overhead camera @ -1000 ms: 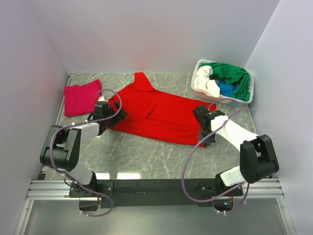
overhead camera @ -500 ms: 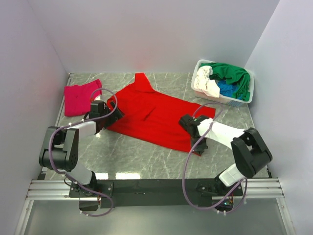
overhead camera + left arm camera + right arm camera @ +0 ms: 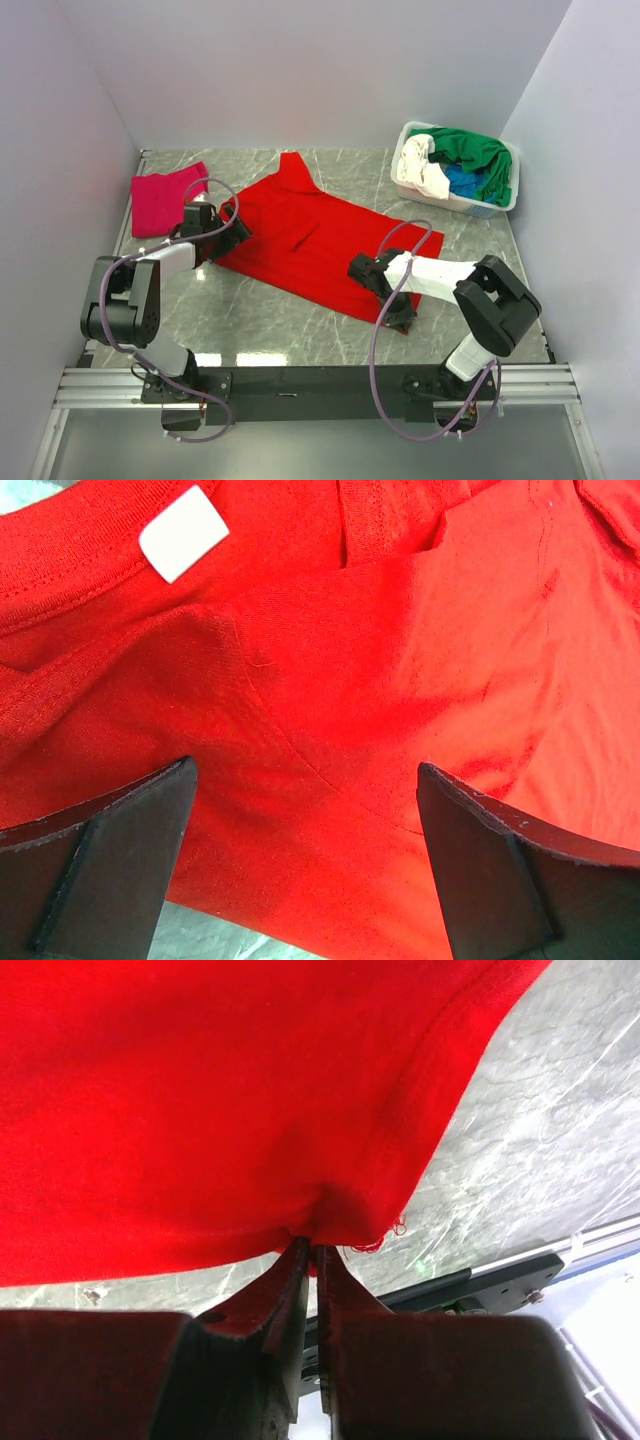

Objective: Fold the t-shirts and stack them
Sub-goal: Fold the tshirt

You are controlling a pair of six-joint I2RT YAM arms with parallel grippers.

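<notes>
Marble table (image 3: 290, 325) carries a red shirt (image 3: 300, 235); left gripper (image 3: 305, 770) gapes wide over its collar, right gripper (image 3: 308, 1243) pinches its hem, jaws nearly together.

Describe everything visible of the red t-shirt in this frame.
The red t-shirt is soft, bright knit cloth, spread mostly flat and creased across the marble-look table, neck toward the left. A white label shows inside its collar. The right gripper pinches its hem edge between shut fingers; the left gripper hangs open over its collar end.
</notes>
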